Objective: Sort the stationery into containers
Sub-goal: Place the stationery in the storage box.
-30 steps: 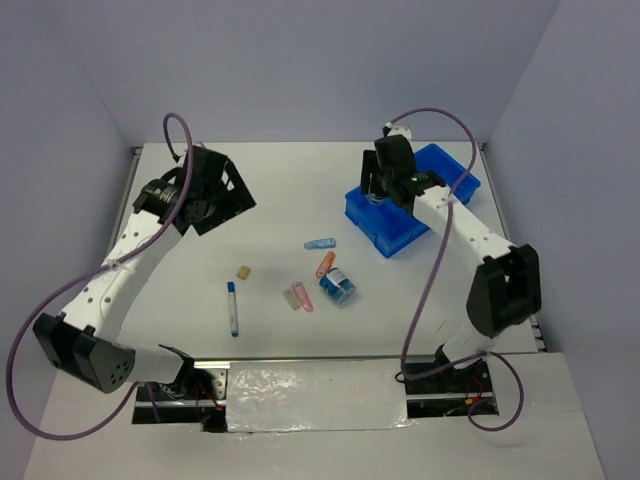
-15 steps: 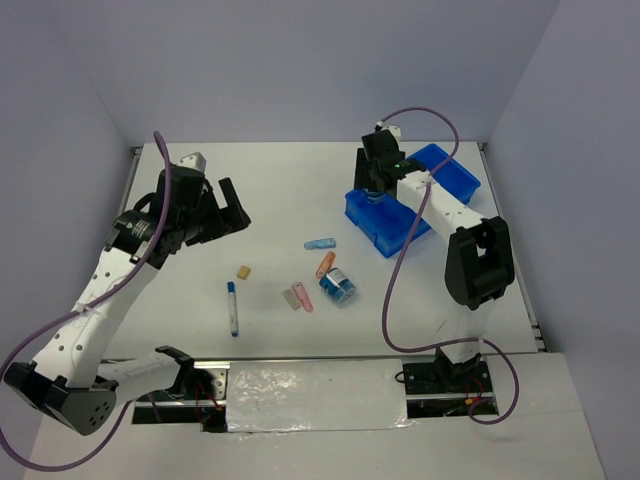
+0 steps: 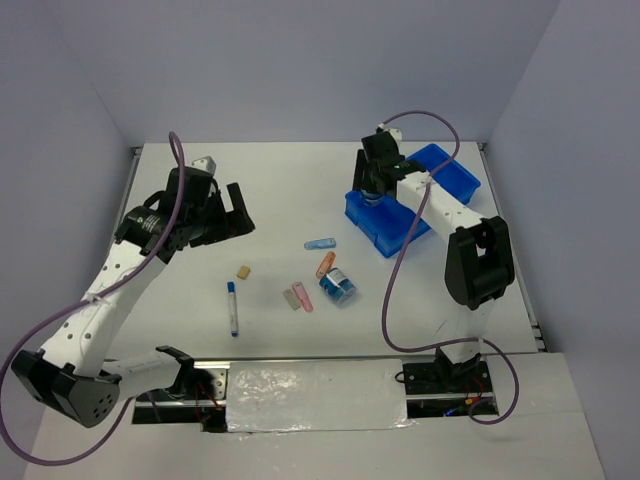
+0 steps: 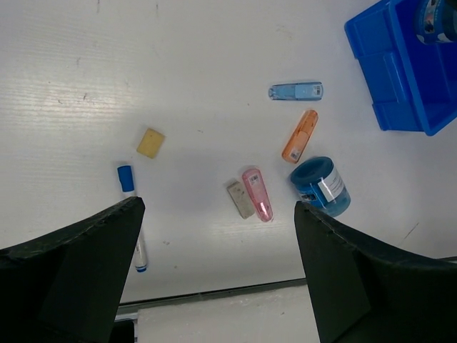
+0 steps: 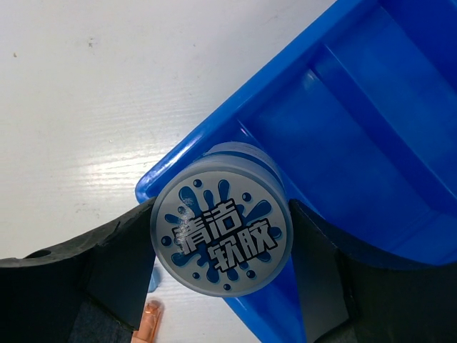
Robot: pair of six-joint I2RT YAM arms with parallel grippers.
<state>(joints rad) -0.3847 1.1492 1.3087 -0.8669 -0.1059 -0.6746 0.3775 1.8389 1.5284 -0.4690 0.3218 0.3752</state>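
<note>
Top external: my left hand (image 3: pixel 240 208) hangs spread wide and empty over the left of the desk (image 3: pixel 280 180). My right hand (image 3: pixel 373 192) is at the tray's (image 3: pixel 400 235) left end.

Left wrist: pen (image 4: pixel 133 218), eraser (image 4: pixel 151 142), slim pieces (image 4: pixel 300 135) and one jar (image 4: pixel 321 187) lie loose.

Right wrist: fingers (image 5: pixel 107 264) pinch the other jar (image 5: pixel 221 236) at the tray's corner.
</note>
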